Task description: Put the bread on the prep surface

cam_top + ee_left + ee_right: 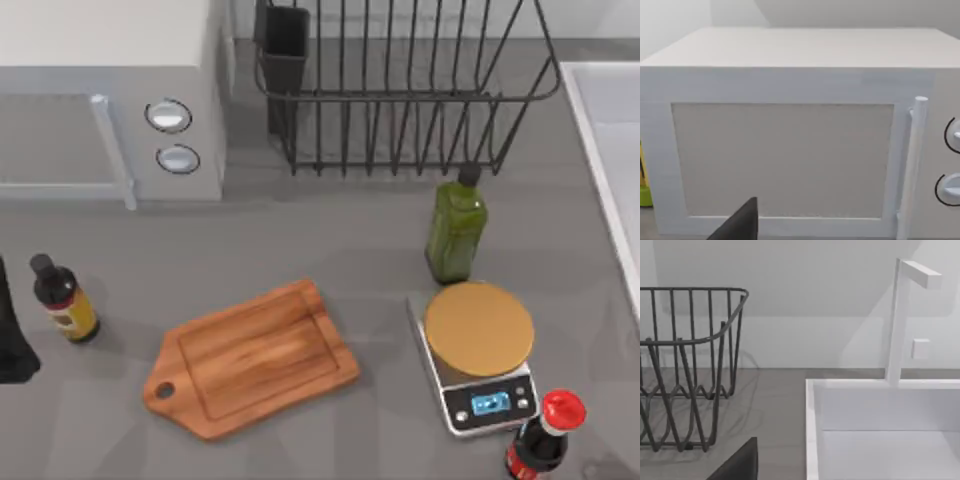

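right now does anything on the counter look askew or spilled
Nothing is spilled or damaged. The cutting board lies at an angle to the counter edge, handle toward the top view's left. The bottles, green, dark and red-capped, stand upright, and the scale sits flat.

Open counter around the board, crowded on the right

The cutting board (252,358) lies flat in the middle with nothing on it, and bare grey counter (330,230) runs behind it, so a gripper can pass there. To its right stand the scale (478,352), a tall green bottle (457,228) just behind it and a red-capped bottle (543,436) in front. At the left a small dark bottle (62,298) stands. The microwave (110,95) and the wire rack (400,85) block the back; the sink (880,430) borders the right edge.
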You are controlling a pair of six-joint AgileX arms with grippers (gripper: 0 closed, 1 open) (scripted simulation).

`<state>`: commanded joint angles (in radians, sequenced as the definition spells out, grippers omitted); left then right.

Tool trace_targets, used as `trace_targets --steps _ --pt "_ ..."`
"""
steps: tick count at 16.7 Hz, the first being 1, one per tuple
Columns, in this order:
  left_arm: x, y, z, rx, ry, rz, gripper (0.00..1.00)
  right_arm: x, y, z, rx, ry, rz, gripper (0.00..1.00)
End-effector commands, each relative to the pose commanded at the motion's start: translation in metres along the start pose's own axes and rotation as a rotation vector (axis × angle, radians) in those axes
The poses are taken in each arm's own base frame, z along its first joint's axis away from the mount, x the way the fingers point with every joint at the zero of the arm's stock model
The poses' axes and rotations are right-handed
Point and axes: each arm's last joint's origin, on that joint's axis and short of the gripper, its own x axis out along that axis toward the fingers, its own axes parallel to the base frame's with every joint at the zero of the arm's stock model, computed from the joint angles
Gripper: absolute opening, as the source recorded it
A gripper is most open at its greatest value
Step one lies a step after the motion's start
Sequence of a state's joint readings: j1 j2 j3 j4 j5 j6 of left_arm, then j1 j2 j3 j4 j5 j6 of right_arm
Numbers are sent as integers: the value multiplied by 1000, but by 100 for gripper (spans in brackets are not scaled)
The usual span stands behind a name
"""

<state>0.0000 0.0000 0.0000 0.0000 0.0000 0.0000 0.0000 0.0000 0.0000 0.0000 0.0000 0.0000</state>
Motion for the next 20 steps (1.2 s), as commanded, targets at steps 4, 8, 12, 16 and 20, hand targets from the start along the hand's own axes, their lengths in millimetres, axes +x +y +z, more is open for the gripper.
trace_targets --steps 4,8,12,16,20 --pt "0 1 5 5 27 4 100 0 0 0 0 0 0 100" --pt "6 5 31 37 197 35 100 0 0 0 0 0 0 100" --pt "34 16 59 79 528 79 100 0 0 0 0 0 0 100" --pt "93 35 71 107 921 71 100 0 0 0 0 0 0 100" --pt "158 58 60 119 1234 0 100 0 0 0 0 0 0 100"
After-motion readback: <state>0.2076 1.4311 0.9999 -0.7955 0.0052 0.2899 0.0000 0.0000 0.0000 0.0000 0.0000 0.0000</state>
